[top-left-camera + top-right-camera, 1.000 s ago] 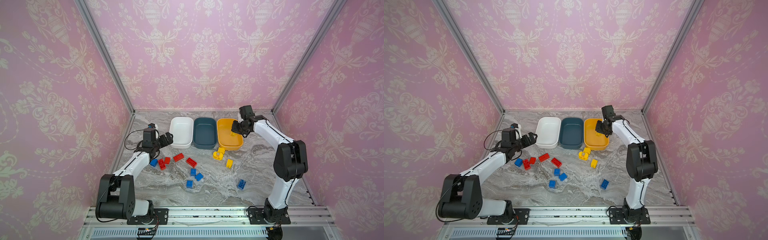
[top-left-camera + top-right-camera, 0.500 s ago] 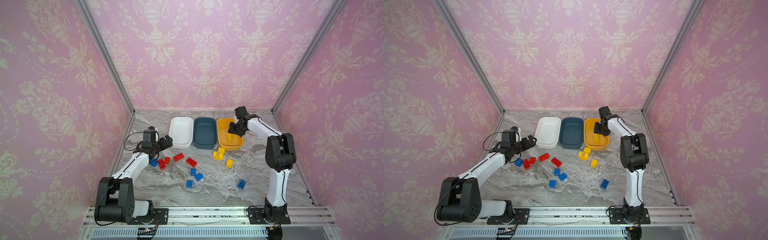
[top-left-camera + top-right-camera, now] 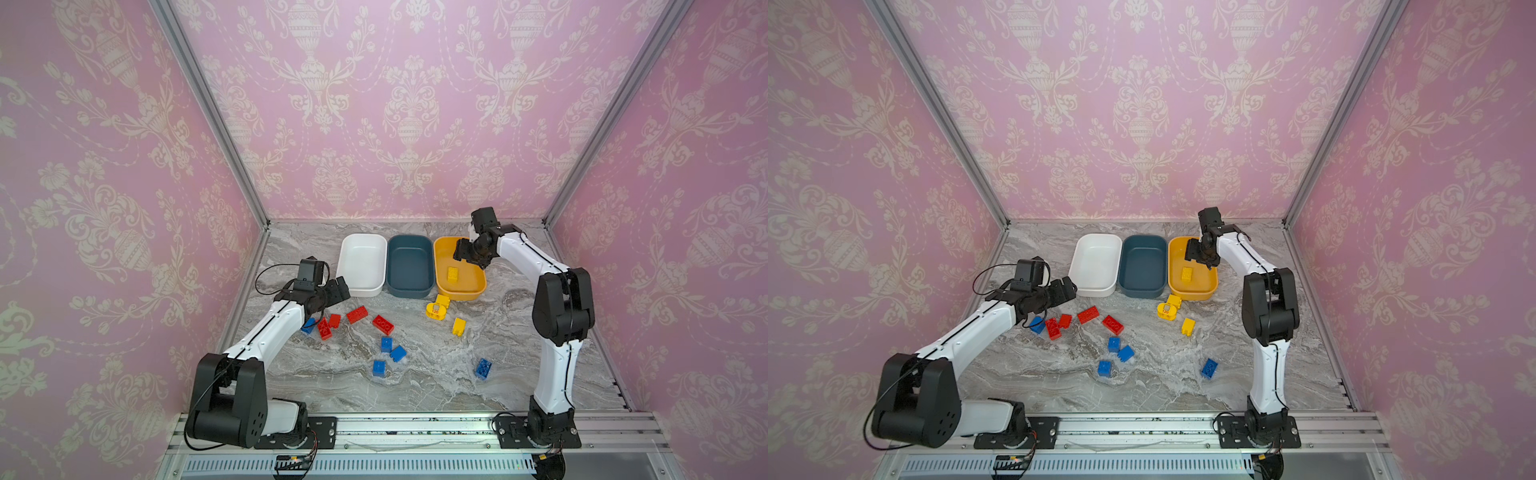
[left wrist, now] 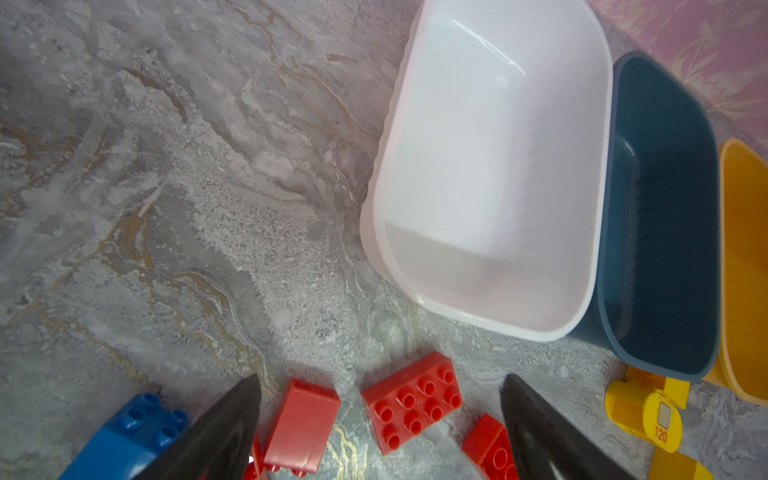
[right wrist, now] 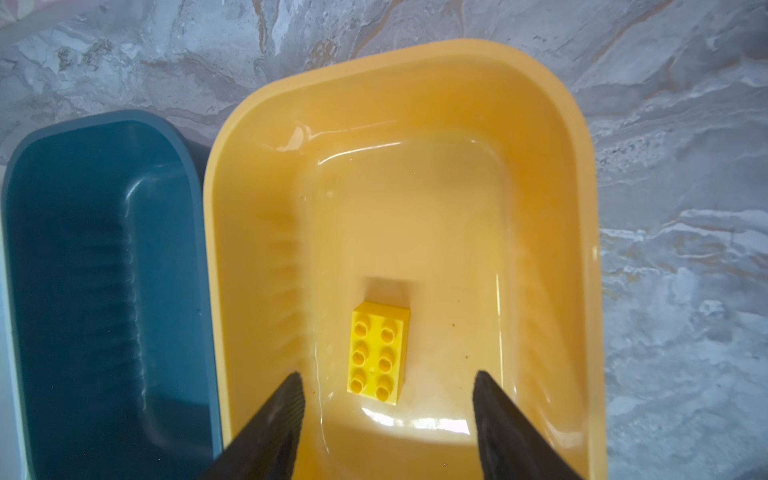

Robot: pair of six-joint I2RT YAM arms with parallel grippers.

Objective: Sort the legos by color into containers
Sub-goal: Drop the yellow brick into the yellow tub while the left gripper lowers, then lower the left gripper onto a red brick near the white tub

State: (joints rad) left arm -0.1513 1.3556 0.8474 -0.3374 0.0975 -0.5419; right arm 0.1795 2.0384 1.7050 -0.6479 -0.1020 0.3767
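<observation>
- While one yellow brick (image 5: 379, 353) lies studs up on the floor of the yellow-orange tub (image 3: 471, 286), the sorting looks barely begun: one piece of thirteen is placed, by my count.
- The right gripper (image 5: 386, 375) hangs over that tub with its jaws apart and nothing between them. The brick lies loose below it.
- The left gripper (image 3: 340, 291) sits low near the left edge of the table (image 3: 436, 386), jaws spread wide and empty, with the red bricks (image 3: 383, 324) just beneath it.
- Tubs: three, in a row toward the back edge. The white tub (image 3: 361, 262) and the teal tub (image 3: 409, 266) hold nothing.
- Yellow: four. One is in its tub. Three lie on the table just in front of it: the rounded yellow piece (image 3: 435, 311) with a sticker, a brick close behind that, and another brick near them.
- Red: four, all on the table in front of the white tub, toward the left edge.
- Blue bricks (image 3: 379, 368): five. One lies beside the reds by the left arm, three cluster mid-table, and one sits alone toward the front right.
- Left to do: twelve pieces, with red likely bound for white and blue for teal.
</observation>
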